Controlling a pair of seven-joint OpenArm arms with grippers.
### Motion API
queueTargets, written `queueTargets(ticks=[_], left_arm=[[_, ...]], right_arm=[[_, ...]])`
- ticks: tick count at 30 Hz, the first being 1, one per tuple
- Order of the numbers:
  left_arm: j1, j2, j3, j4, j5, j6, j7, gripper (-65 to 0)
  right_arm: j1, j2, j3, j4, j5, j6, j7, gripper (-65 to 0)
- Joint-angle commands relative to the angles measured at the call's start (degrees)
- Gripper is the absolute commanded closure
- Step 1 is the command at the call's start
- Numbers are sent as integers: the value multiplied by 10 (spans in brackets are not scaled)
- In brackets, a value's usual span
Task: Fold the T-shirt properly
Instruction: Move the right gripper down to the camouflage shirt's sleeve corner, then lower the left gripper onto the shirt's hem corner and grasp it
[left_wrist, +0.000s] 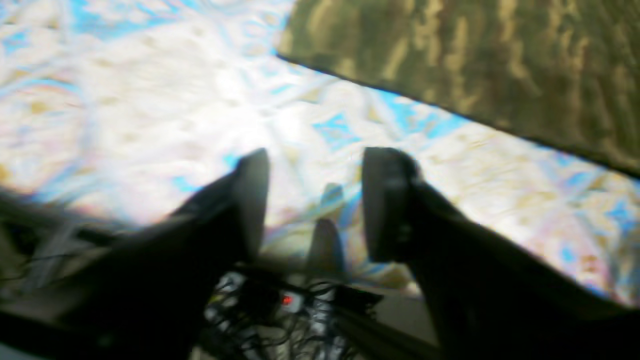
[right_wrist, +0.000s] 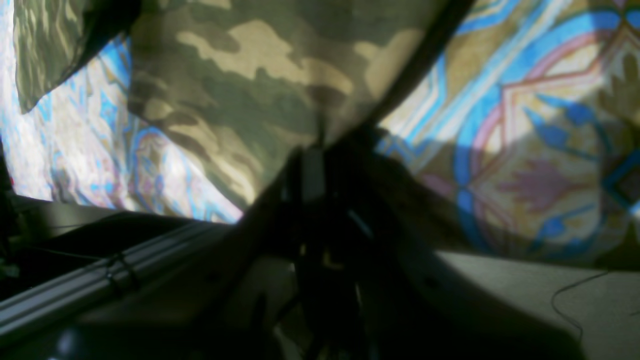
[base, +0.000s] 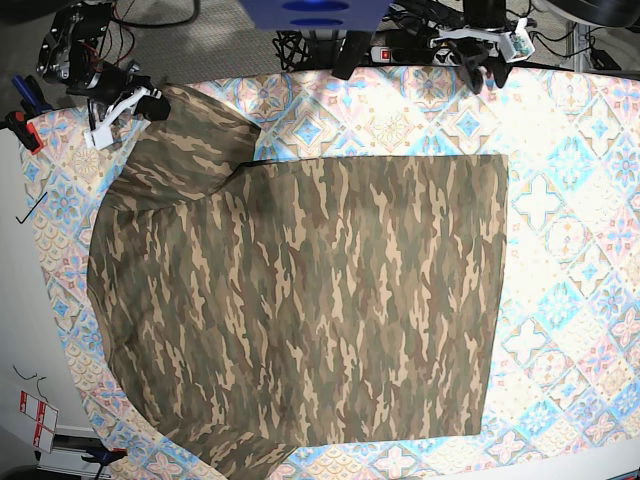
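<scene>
base view gave us a table under a pastel tablecloth of blue and pink tiles, cables and gear along the top edge. soft and matte, the t-shirt lay flat across the centre in olive, brown and tan camouflage, its right edge straight. at upper left, our right gripper was clamped on a raised shirt corner. at upper right, our left gripper hung parted and empty above cloth.
</scene>
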Motion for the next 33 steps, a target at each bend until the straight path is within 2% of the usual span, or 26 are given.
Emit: queueTargets(ticks=[1, 3, 11, 17, 23, 26, 30, 33], left_arm=[[1, -6, 12, 0, -16, -1, -11, -347], [-15, -9, 26, -14, -44, -1, -11, -375], [-68, -8, 24, -84, -138, -1, -11, -374], [-76, -9, -34, -83, -159, -1, -6, -374], [-98, -35, -100, -76, -184, -1, 110, -374], [-113, -36, -127, -75, -187, -4, 144, -374], [-126, -50, -143, -50, -186, -54, 190, -374], [-142, -50, -141, -39, -185, -63, 205, -374]], right_arm=[[-3, 6, 1, 4, -7, 1, -7, 0], [-3, 6, 1, 4, -7, 1, -7, 0], [-5, 6, 1, 5, -7, 1, -6, 0], [-6, 7, 1, 5, -7, 1, -6, 0], [-6, 9, 3, 6, -7, 1, -6, 0], [-6, 9, 1, 6, -7, 1, -6, 0], [-6, 9, 1, 7, -7, 1, -6, 0], [-6, 9, 1, 7, -7, 1, -6, 0]])
